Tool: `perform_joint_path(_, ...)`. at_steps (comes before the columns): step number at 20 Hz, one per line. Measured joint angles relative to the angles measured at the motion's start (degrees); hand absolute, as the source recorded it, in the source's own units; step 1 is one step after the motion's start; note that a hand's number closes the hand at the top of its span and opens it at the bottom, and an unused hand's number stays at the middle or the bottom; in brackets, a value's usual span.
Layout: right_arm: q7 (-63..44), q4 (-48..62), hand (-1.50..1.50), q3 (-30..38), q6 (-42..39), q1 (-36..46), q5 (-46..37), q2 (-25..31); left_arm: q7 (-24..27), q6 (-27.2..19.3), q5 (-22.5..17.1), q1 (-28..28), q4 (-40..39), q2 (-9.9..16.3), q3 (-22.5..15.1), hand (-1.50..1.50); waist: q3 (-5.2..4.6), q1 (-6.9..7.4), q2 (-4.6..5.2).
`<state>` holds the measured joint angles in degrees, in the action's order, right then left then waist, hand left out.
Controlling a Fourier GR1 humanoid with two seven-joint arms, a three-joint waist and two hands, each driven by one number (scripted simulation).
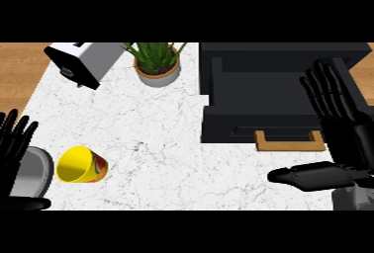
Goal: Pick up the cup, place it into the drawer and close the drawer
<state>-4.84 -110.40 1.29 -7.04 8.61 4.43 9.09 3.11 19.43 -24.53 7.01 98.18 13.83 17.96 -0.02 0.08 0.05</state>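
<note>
A yellow cup (pixel 80 164) with a red and green outside stands upright on the white marble counter at the lower left, its mouth turned up. The dark drawer (pixel 256 106) stands pulled open at the right, with a wooden handle (pixel 289 142) on its front. My right hand (pixel 343 128) is open, fingers straight and pointing up along the drawer's right side, thumb stretched left below the handle. At the left edge my left hand (pixel 13 143) rests open, fingers up, close to the left of the cup and apart from it.
A potted green plant (pixel 156 62) stands at the back middle, just left of the drawer. A white toaster (pixel 82 60) sits at the back left. A grey plate (pixel 33 173) lies at the left edge under my left hand. Wooden floor shows beyond the counter's sides.
</note>
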Motion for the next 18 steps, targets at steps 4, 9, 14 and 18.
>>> perform_joint_path(4, 1.4, 1.5, -1.5, 1.6, -1.2, 0.8, 0.8, 0.5, 4.4, 2.3, 3.0, 0.0, -7.3, 0.2, 1.0, -1.5, 0.0, -0.04, -0.01)
perform_joint_path(9, -0.1, 2.1, -1.5, 3.3, -1.4, 3.6, 1.7, 1.4, 12.4, 2.4, 9.2, -2.1, -17.9, -0.5, 1.1, -1.5, -0.02, -0.14, 0.0)
perform_joint_path(14, 0.9, 3.0, -1.5, 4.1, -2.5, 3.5, 1.8, 1.7, 18.5, 3.9, 12.3, -3.4, -27.7, 0.6, 1.9, -1.5, 0.0, -0.12, -0.01)
perform_joint_path(18, -0.5, 3.5, -1.5, 4.3, -2.2, 5.5, 1.9, 1.7, 25.3, 4.4, 15.7, -6.7, -37.0, 1.5, 1.7, -1.5, 0.31, -0.2, -0.14)
